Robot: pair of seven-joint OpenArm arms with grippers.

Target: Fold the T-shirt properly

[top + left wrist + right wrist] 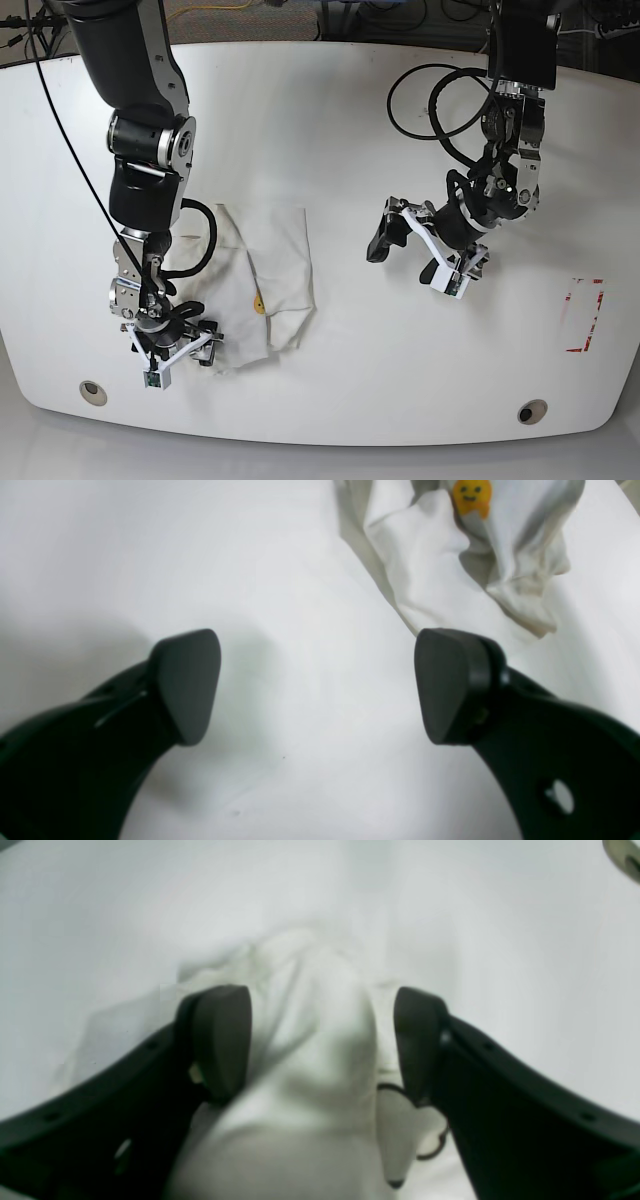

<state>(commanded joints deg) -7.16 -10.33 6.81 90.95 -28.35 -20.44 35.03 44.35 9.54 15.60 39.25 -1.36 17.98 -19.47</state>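
Two arms over one white tabletop [330, 110]. Right gripper [172, 345] low at the near left of the base view, jaws spread, straddling a raised fold of the T-shirt [270, 290]. In the right wrist view, white cloth [310, 1050] bunched up between the dark pads [225, 1040], seemingly touching both, but not pinched flat; jaws clearly apart. A thin dark loop just beside the far pad, too blurred to name.

T-shirt crumpled on the table's left half, near the front edge, partly doubled over itself, with a small yellow-orange emblem [260, 306] showing at a crease near the middle. Lower left corner of the garment under the right gripper; upper part spread toward the table centre, flatter, with an edge roughly straight.

Left gripper [425, 250] well apart from the garment, over bare table to the right of centre, tilted, jaws wide open and holding nothing. In the left wrist view, only bare white surface between the two dark pads [187, 685]; rumpled T-shirt [450, 565] beyond them at the upper right, its smiling emblem [471, 497] facing the camera, folds casting grey shadows.

Black cables [440, 110] looped above the left arm. Red markings [585, 315] near the table's right edge, and two small round holes [92, 391] along the front edge.
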